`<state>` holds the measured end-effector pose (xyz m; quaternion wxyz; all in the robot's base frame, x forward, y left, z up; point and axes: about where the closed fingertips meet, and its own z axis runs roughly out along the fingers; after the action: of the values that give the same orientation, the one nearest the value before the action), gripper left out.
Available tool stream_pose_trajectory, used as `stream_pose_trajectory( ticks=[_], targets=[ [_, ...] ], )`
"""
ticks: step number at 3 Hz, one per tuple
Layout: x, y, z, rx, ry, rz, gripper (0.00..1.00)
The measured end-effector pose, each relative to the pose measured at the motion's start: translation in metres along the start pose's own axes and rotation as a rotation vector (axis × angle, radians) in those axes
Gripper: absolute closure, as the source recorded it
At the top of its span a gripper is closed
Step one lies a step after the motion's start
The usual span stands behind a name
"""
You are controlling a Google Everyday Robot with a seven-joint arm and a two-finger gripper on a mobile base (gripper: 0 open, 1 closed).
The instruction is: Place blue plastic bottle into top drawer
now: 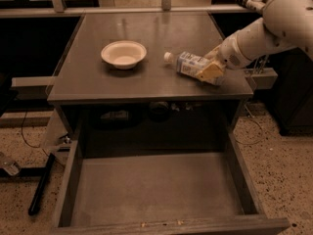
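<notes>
The blue plastic bottle (188,63), clear with a white cap and a white-and-blue label, lies nearly level over the right front part of the tabletop (146,82), with its cap pointing left. My gripper (211,70) reaches in from the right and is shut on the bottle's base end. A tan finger pad (210,72) covers the front of it. The top drawer (68,180) is pulled fully open below the table's front edge. Its flat grey floor holds nothing.
A cream round bowl (123,54) stands on the left middle of the tabletop. My white arm (274,18) crosses the upper right. A black handle (41,182) lies on the speckled floor at the left. Dark cabinets stand on both sides.
</notes>
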<state>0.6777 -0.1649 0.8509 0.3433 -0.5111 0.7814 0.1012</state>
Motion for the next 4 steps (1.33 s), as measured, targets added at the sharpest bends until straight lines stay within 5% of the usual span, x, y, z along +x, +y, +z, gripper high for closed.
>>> stream_pose_trajectory(
  ticks=[3,4],
  targets=[
    [0.014,0.026,-0.024,0.016,-0.025,0.011,1.0],
    [-0.022,0.056,-0.064,0.061,-0.129,-0.04,1.0]
  ],
)
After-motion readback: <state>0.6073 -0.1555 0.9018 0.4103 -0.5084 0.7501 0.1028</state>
